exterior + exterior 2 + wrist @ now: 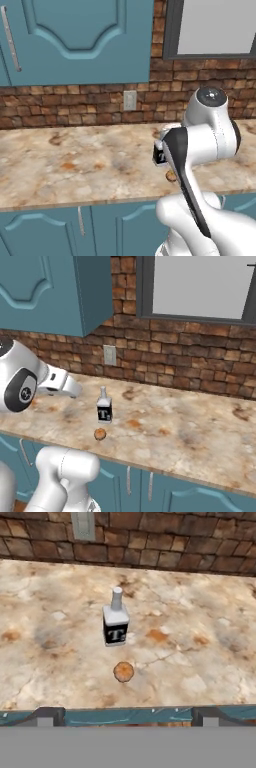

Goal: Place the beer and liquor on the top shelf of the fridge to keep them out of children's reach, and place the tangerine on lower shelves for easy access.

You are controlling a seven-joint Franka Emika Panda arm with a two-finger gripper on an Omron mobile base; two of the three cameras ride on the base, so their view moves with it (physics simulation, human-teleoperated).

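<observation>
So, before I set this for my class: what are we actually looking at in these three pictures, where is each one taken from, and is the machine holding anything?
It is a simulated kitchen with a white robot arm on a base that can drive. Two pictures come from cameras on that base, behind the arm to its left and to its right, both looking down over the same counter. The third comes from a camera on the hand itself, looking along the gripper, whose two dark fingertips rise at the bottom.

On the marbled counter stand the liquor, a clear squarish bottle with a black label, and in front of it, nearer the counter's edge and apart from it, the small round tangerine. Behind them is a brick wall with an outlet, and blue cabinets hang above.

The gripper is open and holds nothing.
</observation>
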